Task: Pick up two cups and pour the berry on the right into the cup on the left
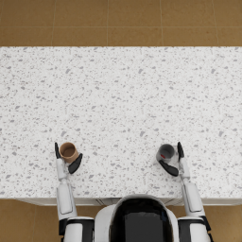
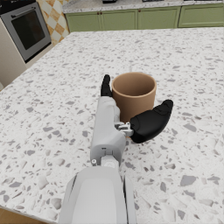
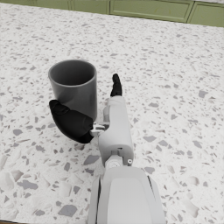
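Left hand (image 1: 66, 159) sits around the brown cup (image 1: 68, 151) near the front edge of the speckled counter (image 1: 123, 94), fingers on one side and thumb on the other; in the left wrist view the hand (image 2: 131, 118) brackets the cup (image 2: 133, 94), which stands upright on the counter, but whether the grip has fully closed I cannot tell. Well apart to the right, the right hand (image 1: 174, 160) flanks the grey cup (image 1: 165, 152) in the same way, and the right wrist view shows that hand (image 3: 94, 118) beside the upright grey cup (image 3: 74, 87), contact again unclear; no berry is visible inside from these angles. Judging by this, the step is securing both cups before lifting. To do it well, close each hand evenly on the cup wall, check the hold is firm, then raise both straight up, keeping the grey cup level until it is over the brown one
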Robot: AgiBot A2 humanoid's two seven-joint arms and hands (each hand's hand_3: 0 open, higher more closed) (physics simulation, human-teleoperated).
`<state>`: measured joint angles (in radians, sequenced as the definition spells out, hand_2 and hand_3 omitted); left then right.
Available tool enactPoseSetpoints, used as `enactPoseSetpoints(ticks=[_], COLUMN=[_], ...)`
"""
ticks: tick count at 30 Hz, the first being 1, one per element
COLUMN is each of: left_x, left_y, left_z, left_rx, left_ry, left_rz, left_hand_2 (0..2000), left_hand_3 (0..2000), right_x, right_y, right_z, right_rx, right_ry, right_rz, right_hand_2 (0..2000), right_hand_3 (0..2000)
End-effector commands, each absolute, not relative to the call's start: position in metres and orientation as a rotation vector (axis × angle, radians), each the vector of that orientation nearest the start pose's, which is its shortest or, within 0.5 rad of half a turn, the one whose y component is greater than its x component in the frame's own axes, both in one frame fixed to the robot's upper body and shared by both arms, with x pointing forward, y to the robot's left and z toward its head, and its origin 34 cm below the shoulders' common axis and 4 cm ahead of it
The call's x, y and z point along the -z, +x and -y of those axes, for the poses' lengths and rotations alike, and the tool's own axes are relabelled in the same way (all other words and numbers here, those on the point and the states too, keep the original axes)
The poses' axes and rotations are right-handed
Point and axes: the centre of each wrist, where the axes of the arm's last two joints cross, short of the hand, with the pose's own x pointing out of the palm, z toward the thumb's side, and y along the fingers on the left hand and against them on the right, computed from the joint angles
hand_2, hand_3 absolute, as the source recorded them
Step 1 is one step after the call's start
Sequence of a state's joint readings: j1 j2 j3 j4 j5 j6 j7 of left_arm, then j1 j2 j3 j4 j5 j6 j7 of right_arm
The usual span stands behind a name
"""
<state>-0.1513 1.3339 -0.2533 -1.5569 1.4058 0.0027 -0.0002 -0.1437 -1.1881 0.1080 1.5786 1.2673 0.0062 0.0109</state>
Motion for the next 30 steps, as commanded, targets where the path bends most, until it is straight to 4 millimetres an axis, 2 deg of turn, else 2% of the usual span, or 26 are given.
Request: enactPoseSetpoints(ticks=[1,5,11,15,19,20,21,22,23,24,25,26,28,30], left_x=[-0.074,-0.072,-0.074,-0.068,-0.065,-0.068,-0.069,-0.071,-0.070,-0.072,-0.073,-0.083,-0.110,-0.138], left_y=[0.189,0.194,0.195,0.200,0.203,0.202,0.202,0.201,0.200,0.200,0.200,0.201,0.202,0.204], left_z=[-0.306,-0.305,-0.307,-0.306,-0.302,-0.301,-0.302,-0.301,-0.300,-0.299,-0.299,-0.293,-0.278,-0.254], left_rx=[1.319,1.322,1.309,1.308,1.323,1.324,1.339,1.361,1.380,1.391,1.393,1.416,1.471,1.545], left_ry=[-0.029,-0.038,-0.036,-0.058,-0.069,-0.059,-0.058,-0.054,-0.059,-0.053,-0.050,-0.016,0.073,0.164], left_rz=[-0.158,-0.156,-0.143,-0.151,-0.153,-0.145,-0.142,-0.137,-0.139,-0.131,-0.127,-0.101,-0.027,0.056], left_hand_2=[0,0,0,0,0,1361,2000,2000,2000,2000,2000,2000,2000,2000], left_hand_3=[0,0,0,0,0,327,653,980,1280,1280,1280,1280,1280,1280], right_x=[-0.058,-0.054,-0.068,-0.057,-0.052,-0.057,-0.059,-0.061,-0.063,-0.065,-0.067,-0.072,-0.089,-0.113], right_y=[0.186,0.188,0.189,0.204,0.210,0.209,0.207,0.209,0.207,0.207,0.207,0.206,0.208,0.211], right_z=[0.244,0.238,0.219,0.216,0.215,0.215,0.217,0.216,0.215,0.215,0.215,0.214,0.212,0.201], right_rx=[-1.686,-1.724,-1.737,-1.725,-1.732,-1.740,-1.745,-1.760,-1.784,-1.798,-1.805,-1.821,-1.846,-1.880], right_ry=[0.106,0.118,0.073,0.109,0.120,0.104,0.099,0.094,0.089,0.086,0.081,0.069,0.026,-0.037], right_rz=[-0.216,-0.226,-0.184,-0.199,-0.209,-0.195,-0.192,-0.184,-0.183,-0.180,-0.174,-0.159,-0.096,-0.002], right_hand_2=[0,0,0,0,0,0,1361,2000,2000,2000,2000,2000,2000,2000], right_hand_3=[0,0,0,0,0,0,327,653,980,1280,1280,1280,1280,1280])
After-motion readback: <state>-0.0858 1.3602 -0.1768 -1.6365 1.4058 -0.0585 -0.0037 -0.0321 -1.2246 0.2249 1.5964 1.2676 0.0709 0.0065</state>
